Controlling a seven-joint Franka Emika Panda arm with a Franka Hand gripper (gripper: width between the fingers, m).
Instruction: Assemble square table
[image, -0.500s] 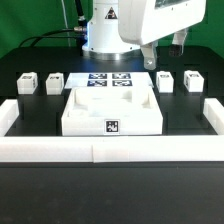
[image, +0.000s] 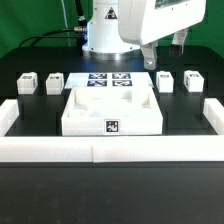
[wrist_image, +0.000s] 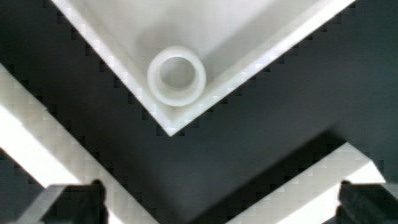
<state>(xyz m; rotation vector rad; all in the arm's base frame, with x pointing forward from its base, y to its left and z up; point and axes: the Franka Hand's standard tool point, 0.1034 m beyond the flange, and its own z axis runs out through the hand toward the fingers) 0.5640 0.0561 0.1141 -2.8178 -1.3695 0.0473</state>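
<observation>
The square tabletop (image: 110, 112) is a large white slab with a recessed top and a tag on its front edge, lying mid-table. Two white tagged legs (image: 27, 83) (image: 53, 81) lie at the exterior view's left. Two more (image: 165, 81) (image: 192, 80) lie at its right. My gripper (image: 176, 45) hangs high above the front right, away from all parts. In the wrist view one corner of the tabletop (wrist_image: 214, 40) shows with a round screw hole (wrist_image: 175, 75). The gripper (wrist_image: 214, 205) is open and empty, with its dark fingertips (wrist_image: 63, 205) wide apart.
The marker board (image: 110, 82) lies flat behind the tabletop. A low white border wall (image: 110, 150) runs along the front and both sides. The robot base (image: 105, 35) stands at the back. White wall strips (wrist_image: 36, 140) cross the wrist view.
</observation>
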